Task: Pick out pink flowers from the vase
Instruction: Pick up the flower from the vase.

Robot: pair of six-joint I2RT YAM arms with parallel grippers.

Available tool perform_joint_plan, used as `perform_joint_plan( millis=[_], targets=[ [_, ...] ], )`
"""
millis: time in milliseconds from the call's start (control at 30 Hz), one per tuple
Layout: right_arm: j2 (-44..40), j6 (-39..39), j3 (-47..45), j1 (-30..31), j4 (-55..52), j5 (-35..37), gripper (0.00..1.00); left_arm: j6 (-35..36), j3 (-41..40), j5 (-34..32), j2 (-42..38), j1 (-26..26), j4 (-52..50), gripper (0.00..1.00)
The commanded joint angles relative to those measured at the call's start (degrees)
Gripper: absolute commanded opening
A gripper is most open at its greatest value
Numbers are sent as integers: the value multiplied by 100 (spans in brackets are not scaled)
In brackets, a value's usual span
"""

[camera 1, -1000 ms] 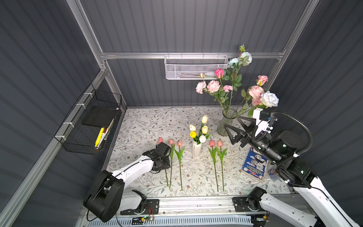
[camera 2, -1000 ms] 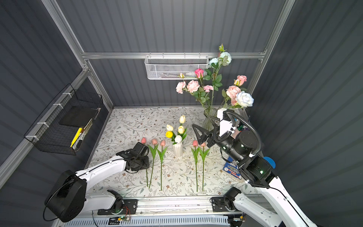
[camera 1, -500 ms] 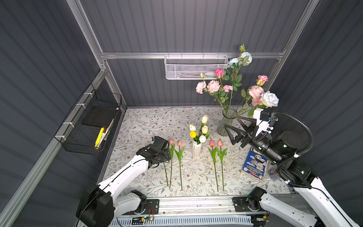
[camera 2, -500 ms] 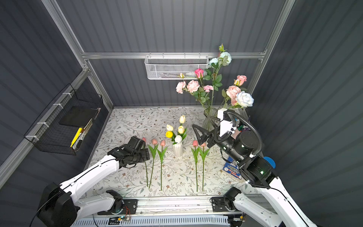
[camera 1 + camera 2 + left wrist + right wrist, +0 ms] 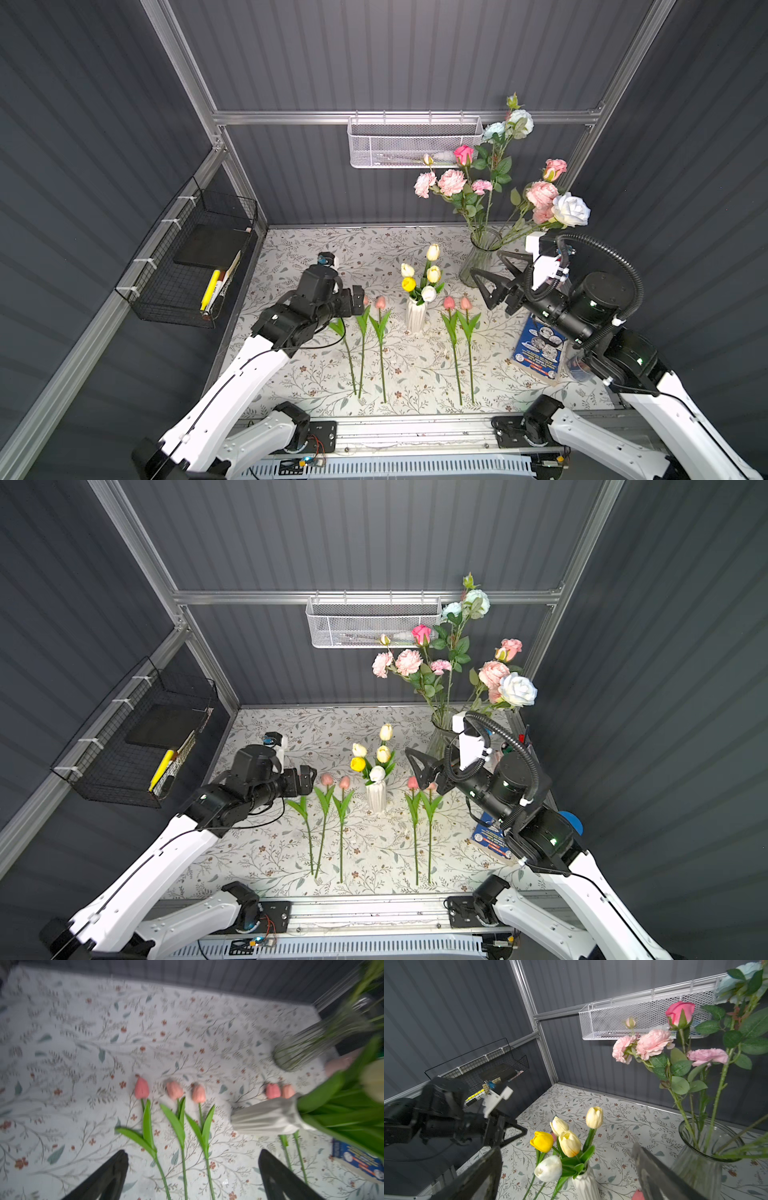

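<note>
The left arm point(image 5: 232, 395) and right arm point(image 5: 685, 424) show white links and black joints; the right bears a ribbed black hose point(image 5: 614, 254).

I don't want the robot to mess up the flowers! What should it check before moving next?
1. Left gripper open and empty: ok.
2. Right gripper open and empty: ok.
3. Five pink tulips lying flat on the table: ok.
4. White vase free of pink: ok, only yellow, cream and white tulips.
5. Glass vase free of pink: not ok, a pink rose and pink carnations stand in it.
6. Which stem there carries which bloom: cannot tell.
</note>
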Motion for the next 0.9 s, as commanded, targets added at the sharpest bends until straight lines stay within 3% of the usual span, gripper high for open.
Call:
perform_joint_plan(
  millis=[0,100,167,300,400,467,567,700,867],
  targets=[
    [-59,-253,335,5,-807,0,99,1501,376,812,-86,-29,316,99],
    [150,-17,741,-7,-1598,1333,99,1818,350,1294,-198,-29,381,99],
    [290,-65,1012,-24,-1972,2226,99,1647,206,1238,-369,-29,598,99],
    [528,-413,1352,-52,-1818,2721,99,1474,-390,932,-915,-29,1751,99],
    [1046,-874,2127,-39,-2299,2320,99,1325,-546,954,-1061,-29,2167,99],
    [1104,-1127,2171,-38,-2030,2028,97,1322,-405,987,-920,-29,2028,99],
    [1433,-1116,2284,-79,-2035,2151,96,1267,-276,984,-682,-29,2008,100],
    [1741,-848,1842,-187,-1618,2076,90,1269,-695,1048,-759,-29,2223,99],
    [2271,-1071,1520,-898,-919,1372,78,1376,-1484,1291,-1158,-27,2544,99]
  ],
)
